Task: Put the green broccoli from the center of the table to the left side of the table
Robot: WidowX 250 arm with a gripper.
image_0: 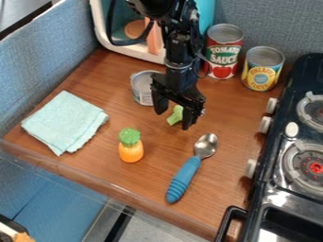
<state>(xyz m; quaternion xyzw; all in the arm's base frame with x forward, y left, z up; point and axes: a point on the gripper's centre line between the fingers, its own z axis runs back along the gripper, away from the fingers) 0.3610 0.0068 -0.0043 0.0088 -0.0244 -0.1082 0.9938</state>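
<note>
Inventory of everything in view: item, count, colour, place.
broccoli: 1, green, table centre, between gripper fingers
cans: 3; red-labelled and yellow-and-blue-labelled at back right; small grey left of arm
cloth: 1, pale aqua, left
toy: 1, orange with green top, front of broccoli
spoon: 1, silver with blue handle, front
bin: 1, white and teal, back, pinkish-orange contents, count unclear
stove: 1, black, right
table: 1, brown, under items
arm: 1, black, top centre
gripper: 1, black, open around broccoli
</note>
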